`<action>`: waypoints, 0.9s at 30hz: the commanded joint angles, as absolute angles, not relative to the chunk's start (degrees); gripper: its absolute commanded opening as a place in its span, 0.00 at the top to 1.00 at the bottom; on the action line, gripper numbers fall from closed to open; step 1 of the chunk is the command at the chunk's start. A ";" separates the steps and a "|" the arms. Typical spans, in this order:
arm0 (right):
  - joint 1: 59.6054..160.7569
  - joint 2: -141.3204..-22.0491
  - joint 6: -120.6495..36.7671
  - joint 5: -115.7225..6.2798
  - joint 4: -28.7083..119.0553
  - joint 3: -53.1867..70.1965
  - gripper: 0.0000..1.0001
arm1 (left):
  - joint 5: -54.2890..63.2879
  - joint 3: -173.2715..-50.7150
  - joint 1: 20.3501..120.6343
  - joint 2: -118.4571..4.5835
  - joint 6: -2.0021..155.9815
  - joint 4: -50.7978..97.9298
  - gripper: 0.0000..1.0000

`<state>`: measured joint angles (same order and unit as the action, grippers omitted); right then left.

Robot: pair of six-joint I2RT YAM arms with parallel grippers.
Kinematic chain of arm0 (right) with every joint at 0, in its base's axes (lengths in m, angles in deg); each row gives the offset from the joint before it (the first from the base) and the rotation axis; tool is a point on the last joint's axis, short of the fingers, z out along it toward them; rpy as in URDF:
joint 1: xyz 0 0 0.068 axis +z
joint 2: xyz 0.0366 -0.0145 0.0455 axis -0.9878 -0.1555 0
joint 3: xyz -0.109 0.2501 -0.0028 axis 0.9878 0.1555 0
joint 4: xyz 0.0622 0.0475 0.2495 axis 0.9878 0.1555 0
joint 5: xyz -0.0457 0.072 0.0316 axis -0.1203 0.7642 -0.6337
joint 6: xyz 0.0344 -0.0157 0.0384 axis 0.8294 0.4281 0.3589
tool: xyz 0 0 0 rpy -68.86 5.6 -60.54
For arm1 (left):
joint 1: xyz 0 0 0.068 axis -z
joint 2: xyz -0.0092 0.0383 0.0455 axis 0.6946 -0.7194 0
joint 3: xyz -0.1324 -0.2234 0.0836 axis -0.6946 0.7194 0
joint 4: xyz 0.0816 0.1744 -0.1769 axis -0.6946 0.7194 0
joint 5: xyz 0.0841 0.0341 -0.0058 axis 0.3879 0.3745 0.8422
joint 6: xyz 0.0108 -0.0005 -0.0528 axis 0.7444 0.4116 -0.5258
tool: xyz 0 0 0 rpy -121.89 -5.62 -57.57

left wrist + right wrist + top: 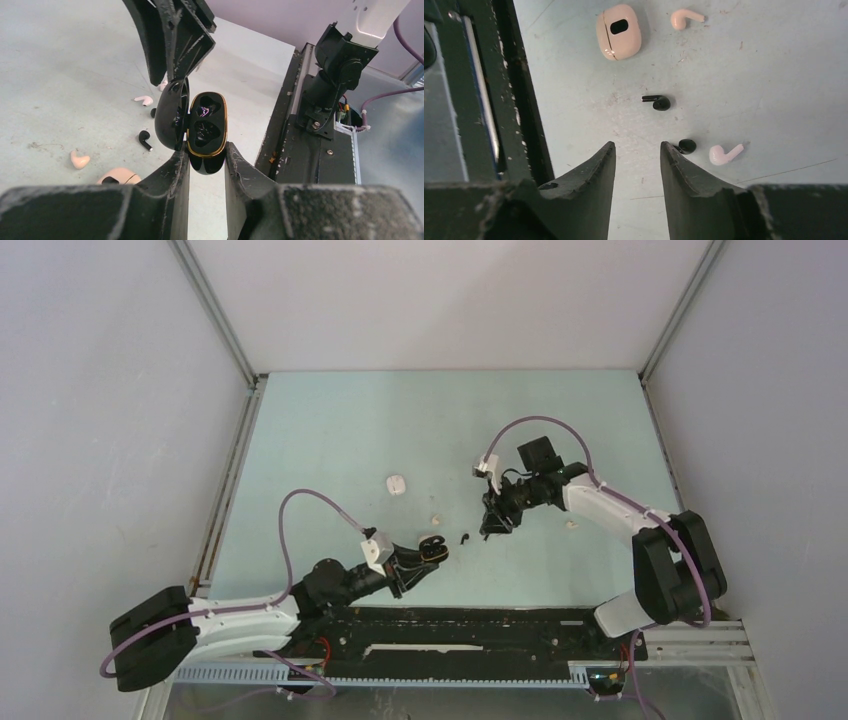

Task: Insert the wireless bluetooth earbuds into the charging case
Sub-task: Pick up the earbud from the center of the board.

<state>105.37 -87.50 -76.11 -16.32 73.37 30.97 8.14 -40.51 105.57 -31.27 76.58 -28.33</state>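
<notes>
An open black charging case (207, 125) with a gold rim is pinched between the fingers of the left gripper (206, 148). Between the arms, black earbuds (656, 102) and whitish earbuds (724, 155) are scattered loose on the table (330, 420), near a closed pale case (619, 32). The right gripper (636, 145) is held over the table just beside one black earbud, its jaws parted and nothing gripped.

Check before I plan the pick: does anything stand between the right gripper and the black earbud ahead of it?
Nothing visible. Bare table separates the open right gripper from the black earbud; a second black earbud lies beside one fingertip.
</notes>
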 commanded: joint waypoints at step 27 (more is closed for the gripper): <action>116.91 -95.71 -67.37 -49.52 72.13 25.11 0.64 | 17.26 -35.25 105.78 -21.13 75.94 -24.96 1.00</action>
<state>116.82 -92.98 -75.17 -47.55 68.89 29.07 16.27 -40.51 105.60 -21.65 76.43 -23.80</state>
